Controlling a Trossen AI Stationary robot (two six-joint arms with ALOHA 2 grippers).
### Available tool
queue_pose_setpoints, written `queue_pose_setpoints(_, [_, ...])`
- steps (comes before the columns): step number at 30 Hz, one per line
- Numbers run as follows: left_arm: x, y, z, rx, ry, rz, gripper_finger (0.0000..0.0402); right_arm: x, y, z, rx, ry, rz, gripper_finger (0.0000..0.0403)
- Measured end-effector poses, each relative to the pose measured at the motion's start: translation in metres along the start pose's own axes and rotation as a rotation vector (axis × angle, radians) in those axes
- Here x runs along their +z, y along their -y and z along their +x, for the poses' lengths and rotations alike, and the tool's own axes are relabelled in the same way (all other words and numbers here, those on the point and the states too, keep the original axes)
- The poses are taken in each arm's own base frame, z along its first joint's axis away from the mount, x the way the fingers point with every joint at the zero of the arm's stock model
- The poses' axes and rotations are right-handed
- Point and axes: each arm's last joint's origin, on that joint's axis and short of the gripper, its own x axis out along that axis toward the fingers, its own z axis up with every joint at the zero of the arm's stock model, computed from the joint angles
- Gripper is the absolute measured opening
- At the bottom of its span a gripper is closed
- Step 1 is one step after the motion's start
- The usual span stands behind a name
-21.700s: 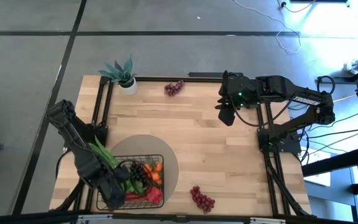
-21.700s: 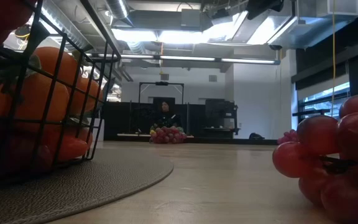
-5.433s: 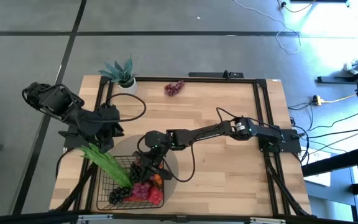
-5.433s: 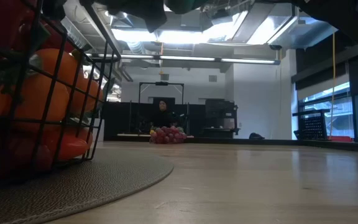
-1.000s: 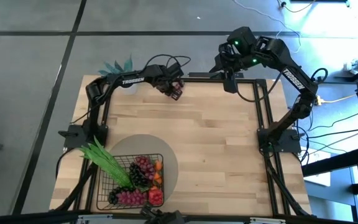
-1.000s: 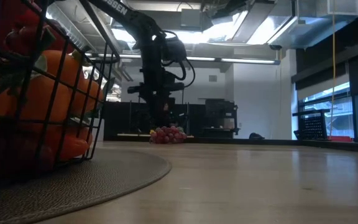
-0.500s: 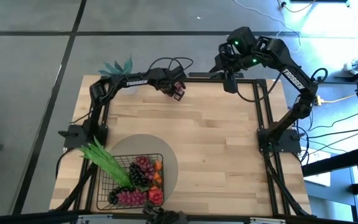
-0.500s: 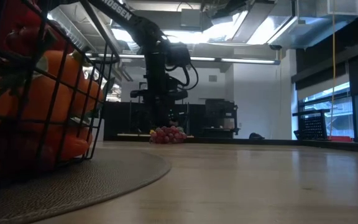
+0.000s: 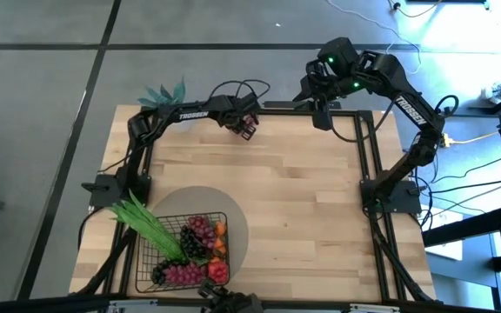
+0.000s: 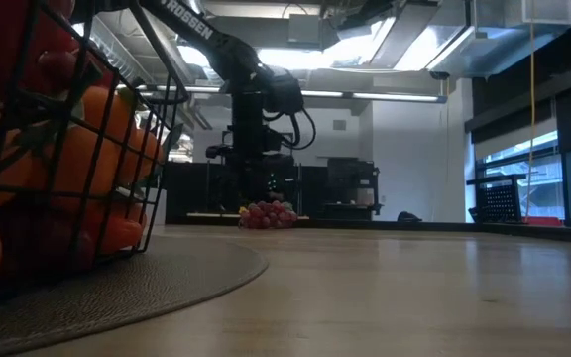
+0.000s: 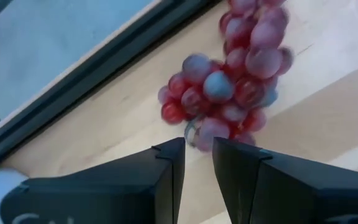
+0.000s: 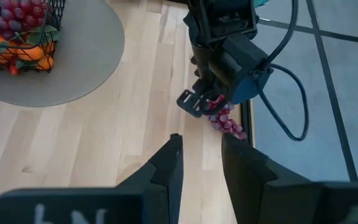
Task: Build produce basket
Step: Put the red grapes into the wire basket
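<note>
From above, the grape bunch at the far edge of the desk is almost wholly covered by the left gripper; it shows better in the left wrist view as a red grape bunch lying on the pale wood beside a dark frame rail, its upper grapes cut off by the picture edge. There the left jaws stand a narrow gap apart just short of the grapes, with nothing between them. In the right wrist view the same bunch lies partly under the left gripper, near the desk's far edge.

The right gripper hangs beyond the far edge of the desk, well apart from the grapes, its jaws likewise a small gap apart and empty.

The wire basket sits on a round grey mat at the near left of the desk, holding grape bunches, orange pieces, something red and a bunch of long green leaves that sticks out over its rim. In the low view only part of the basket shows, cut off at the edge.

The desk is light plank wood with a black frame; a potted plant stands at its far left corner. Grey floor surrounds it, and the low view shows a dim office with ceiling lights
</note>
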Motion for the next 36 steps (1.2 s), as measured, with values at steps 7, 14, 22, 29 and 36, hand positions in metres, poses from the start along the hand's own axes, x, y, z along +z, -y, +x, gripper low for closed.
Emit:
queue_pose_setpoints(7, [-0.001, 0.005, -0.001, -0.031, -0.003, 0.011, 0.0071, 0.0, 0.0, 0.0, 0.0, 0.0, 0.013, 0.0096])
queue_pose_setpoints(14, [-0.006, 0.016, -0.006, -0.074, -0.007, 0.082, 0.0071, 0.0, 0.0, 0.0, 0.0, 0.0, 0.013, 0.0096])
queue_pose_setpoints(22, [-0.014, 0.028, 0.0, -0.041, -0.012, 0.197, 0.0071, 0.001, 0.0, 0.0, -0.004, 0.006, 0.009, 0.0096])
queue_pose_setpoints(29, [-0.012, 0.028, 0.004, 0.024, 0.025, 0.228, 0.0071, 0.001, 0.001, 0.0, -0.005, 0.006, 0.009, 0.0096])
queue_pose_setpoints(36, [-0.01, 0.025, 0.006, 0.047, 0.039, 0.224, 0.0071, 0.001, 0.001, 0.0, -0.005, 0.006, 0.008, 0.0096])
